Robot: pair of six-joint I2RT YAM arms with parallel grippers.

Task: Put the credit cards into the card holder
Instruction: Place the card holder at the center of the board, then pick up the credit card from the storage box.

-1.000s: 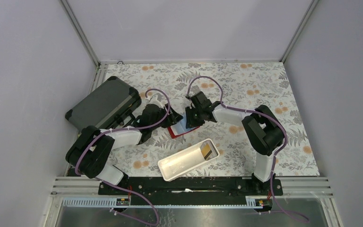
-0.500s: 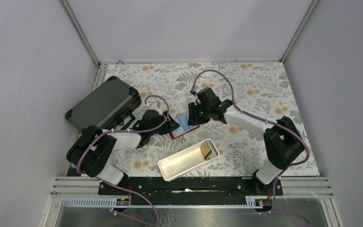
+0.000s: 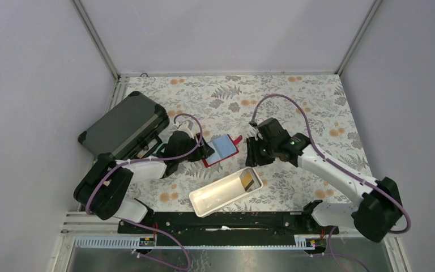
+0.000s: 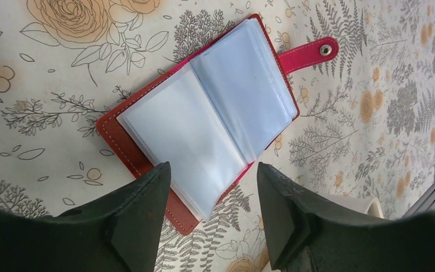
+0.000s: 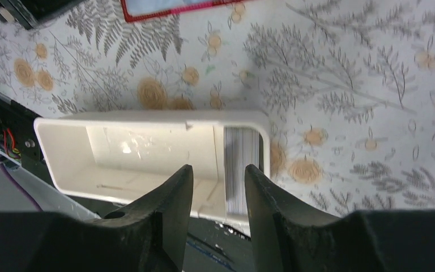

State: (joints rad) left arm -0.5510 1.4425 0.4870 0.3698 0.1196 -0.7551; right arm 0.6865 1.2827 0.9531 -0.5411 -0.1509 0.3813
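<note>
Floral-print tabletop (image 3: 317, 107) under everything.

Far left: dark grey hard case (image 3: 122, 124), set askew near the left arm.

Near middle: long white tray (image 3: 215, 198), lying at a slant and open-topped.

Left pincer (image 4: 212, 181): fingers apart at a medium gap, gripping nothing, poised over the near corner of the card holder.

Right pincer (image 5: 218, 175): fingers apart, narrower gap, nothing between them, hanging above the card end of the tray.

Between the two pincers: red card holder (image 4: 204, 124), flat on the tabletop, opened like a book, pale clear sleeves fanned out. Any card inside: cannot tell.

Credit cards (image 5: 237, 170): stacked on edge at the tray's right end, yellow-brown face showing from above.

Snap tab (image 4: 324, 50) sticking out from the holder's far edge.
</note>
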